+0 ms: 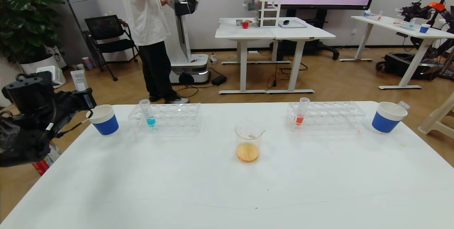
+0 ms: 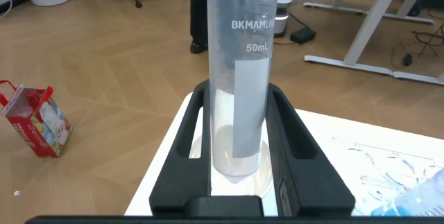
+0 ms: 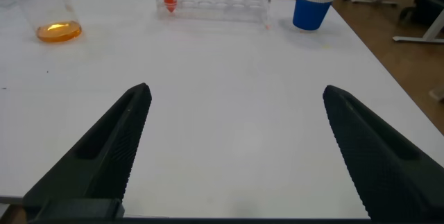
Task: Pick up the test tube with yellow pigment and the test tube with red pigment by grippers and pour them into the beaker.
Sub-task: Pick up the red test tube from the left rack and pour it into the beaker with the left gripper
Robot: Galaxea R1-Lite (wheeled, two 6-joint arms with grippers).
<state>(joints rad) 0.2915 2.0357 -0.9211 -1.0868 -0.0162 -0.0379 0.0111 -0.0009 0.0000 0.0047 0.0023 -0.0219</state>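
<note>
My left gripper (image 1: pixel 86 110) is at the table's left edge, shut on a clear test tube (image 2: pixel 239 78) marked 50mL. The tube looks empty, with no yellow liquid showing. It hangs upright, its rounded tip just over the mouth of the left blue-and-white paper cup (image 1: pixel 104 121). The beaker (image 1: pixel 248 142) stands mid-table with orange liquid in its bottom; it also shows in the right wrist view (image 3: pixel 48 9). My right gripper (image 3: pixel 237 91) is open and empty above bare table, out of the head view. A clear tube (image 1: pixel 404 105) sticks out of the right cup (image 1: pixel 387 117).
The left rack (image 1: pixel 166 117) holds a blue-liquid tube (image 1: pixel 149 113). The right rack (image 1: pixel 326 115) holds an orange-red tube (image 1: pixel 301 112). A person and another robot stand beyond the table's far edge. A red bag (image 2: pixel 38 120) lies on the floor.
</note>
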